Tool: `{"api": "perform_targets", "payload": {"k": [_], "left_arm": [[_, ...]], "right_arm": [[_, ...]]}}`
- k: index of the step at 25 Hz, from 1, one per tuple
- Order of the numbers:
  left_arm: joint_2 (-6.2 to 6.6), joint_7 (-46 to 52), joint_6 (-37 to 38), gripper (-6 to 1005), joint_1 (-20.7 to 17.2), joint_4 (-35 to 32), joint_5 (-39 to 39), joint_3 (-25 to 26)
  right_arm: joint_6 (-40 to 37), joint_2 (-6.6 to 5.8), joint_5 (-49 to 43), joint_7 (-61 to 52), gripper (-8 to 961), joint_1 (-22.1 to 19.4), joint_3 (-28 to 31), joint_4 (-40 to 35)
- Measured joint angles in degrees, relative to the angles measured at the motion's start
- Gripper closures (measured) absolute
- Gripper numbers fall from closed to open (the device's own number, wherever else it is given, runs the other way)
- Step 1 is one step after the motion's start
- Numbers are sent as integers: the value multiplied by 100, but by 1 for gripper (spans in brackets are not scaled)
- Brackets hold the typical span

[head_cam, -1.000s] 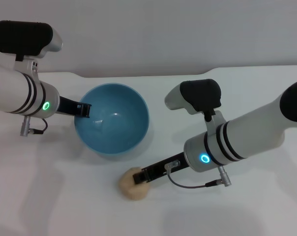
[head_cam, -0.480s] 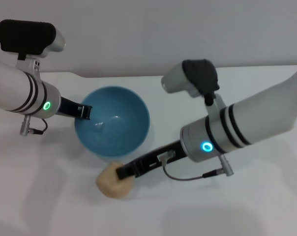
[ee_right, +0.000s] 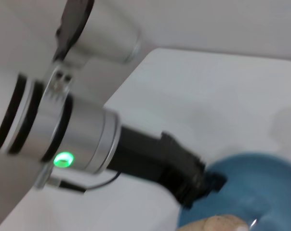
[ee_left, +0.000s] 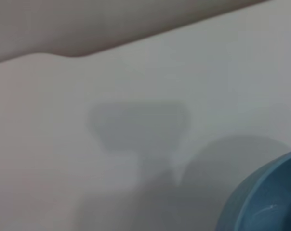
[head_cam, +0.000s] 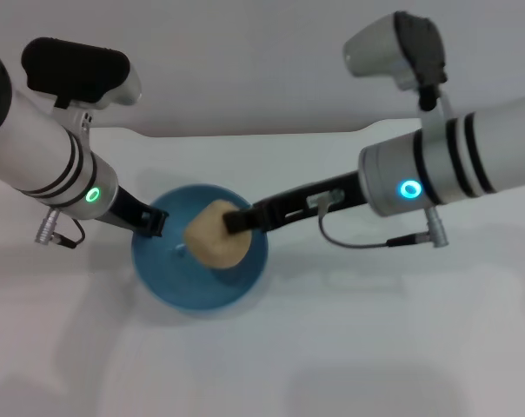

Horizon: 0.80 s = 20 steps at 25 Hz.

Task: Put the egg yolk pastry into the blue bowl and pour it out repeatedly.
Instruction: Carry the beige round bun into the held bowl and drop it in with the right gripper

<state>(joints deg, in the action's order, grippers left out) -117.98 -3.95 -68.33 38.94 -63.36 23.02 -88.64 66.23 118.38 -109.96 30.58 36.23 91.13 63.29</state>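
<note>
Pastry (head_cam: 215,244) position: held over the blue bowl (head_cam: 171,282), above its right half — not yet resting inside. The right gripper (head_cam: 234,223) pinches the pastry on its right side, the arm reaching in from the right. The left gripper (head_cam: 149,222) sits at the bowl's left rim, apparently clamped on it. The bowl stands on the white table (head_cam: 402,347). Key relation: the bowl floor lies directly beneath the pastry, so release probably needs only a short descent.
</note>
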Motion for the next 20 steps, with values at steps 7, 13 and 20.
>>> {"api": "perform_targets", "payload": {"k": [7,13,20], "left_arm": [[-39,26,-309,987,95,-58,200,-193],[-24,-8,-320,987,101,-249,537,-316],[-35,-9,-321,987,122,-354,566,-403]], "right_arm": [[8,1,-80,9,905,28,330,-401],[-79,27,-204,360,914,31,290,-574],[-152,30,-230,395,853,24,220,-582]]}}
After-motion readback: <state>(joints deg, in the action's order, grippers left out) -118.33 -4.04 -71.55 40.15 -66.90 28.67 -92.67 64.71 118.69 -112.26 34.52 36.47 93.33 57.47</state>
